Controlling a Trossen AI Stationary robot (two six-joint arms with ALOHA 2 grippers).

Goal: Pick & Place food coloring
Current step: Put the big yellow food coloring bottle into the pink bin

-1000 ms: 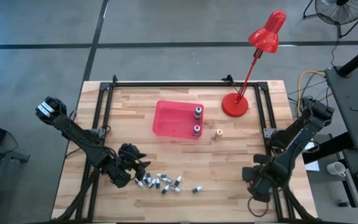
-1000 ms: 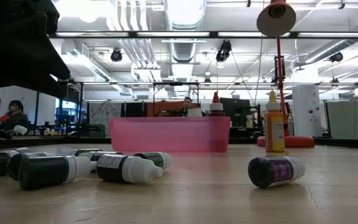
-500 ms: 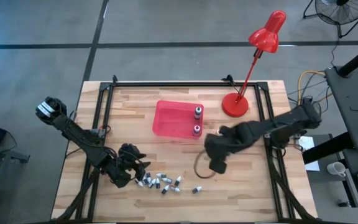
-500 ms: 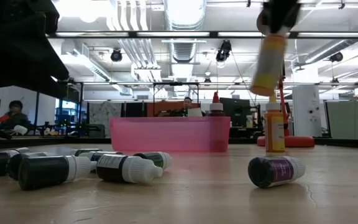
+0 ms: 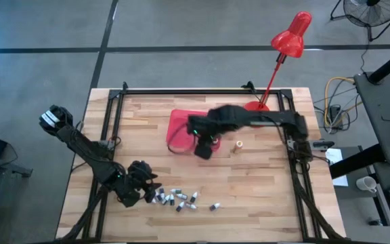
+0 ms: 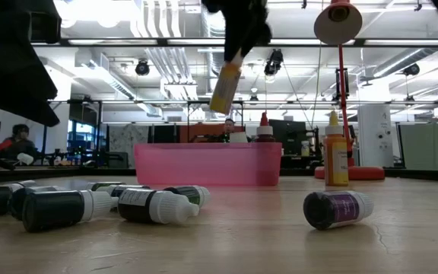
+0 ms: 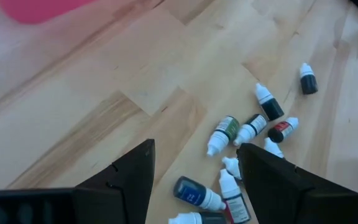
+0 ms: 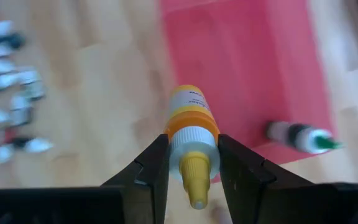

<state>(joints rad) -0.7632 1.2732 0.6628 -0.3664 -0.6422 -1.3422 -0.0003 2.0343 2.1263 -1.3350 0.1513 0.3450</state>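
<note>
Gripping a light, stiff yellow-capped bottle [image 8: 190, 134] at its collar, our right hand [image 8: 191, 163] pinches it above the red tray [image 5: 181, 129].

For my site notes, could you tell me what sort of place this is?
Probably a large open lab or workshop: exposed ceiling ducts, a person at a desk behind, and a framed wooden table on concrete floor.

- Red plastic tray [image 5: 181, 129]: shallow, rectangular, mid-table.
- Red desk lamp [image 5: 290, 37]: round base at the table's far right, head tilted beyond the edge.
- Wooden table [image 5: 249, 183]: light planks, black frame rails.
- Seated person [image 6: 17, 141]: room background, far left.
</note>
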